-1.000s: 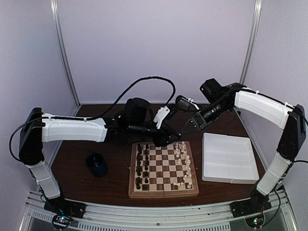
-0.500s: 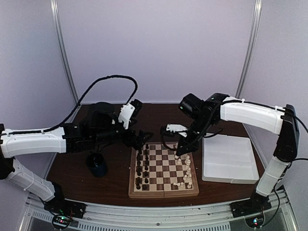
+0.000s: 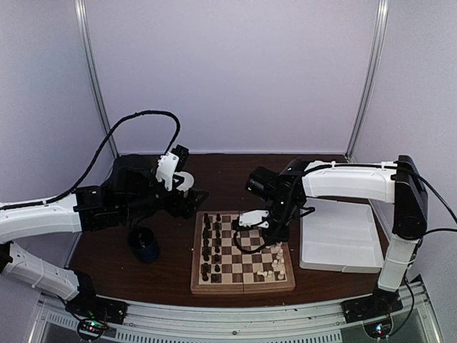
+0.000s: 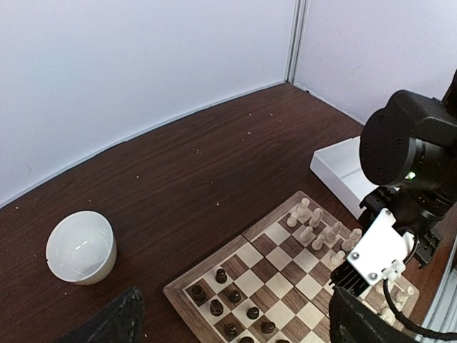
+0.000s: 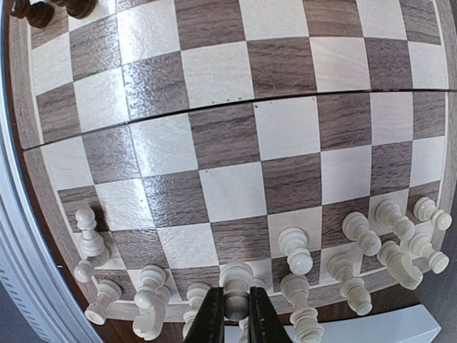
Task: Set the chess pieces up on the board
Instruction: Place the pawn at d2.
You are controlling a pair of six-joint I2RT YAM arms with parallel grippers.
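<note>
Find the board (image 3: 241, 286) on the dark table (image 3: 171, 275) toward 6 o'clock, close to the arm bases and square to the near edge. Along its 9 o'clock side, see the dark pieces (image 3: 211, 246) ranked in two files, upright and fairly even. Along the 3 o'clock side, see the cream pieces (image 3: 276, 251) crowded raggedly into the outer files, a few scattered at 5 o'clock; at least one lies flat. Look to 10 o'clock of the board, off its edge and above the table, for the left gripper (image 4: 234, 307): jaws spread wide, gripping nothing, with the two dark fingers (image 4: 114, 323) at the lower corners of the wrist view and the dark ranks showing between them. At 11 o'clock from the board, spot a white bowl (image 4: 81, 246), upright, partly hidden behind the left wrist in the overhead view. At 9 o'clock of the board, near but apart from it, a dark cup (image 3: 145, 244). At 3 o'clock, just beside the board's border, a white tray (image 3: 339, 236). Over the cream side, toward 2 o'clock of the board's centre, find the right gripper (image 5: 235, 319), pointing down and pinched tight on a single cream piece (image 5: 235, 280) near the tray-side border, one finger on each flank. Cannot tell whether lifted or resting on its square.
</note>
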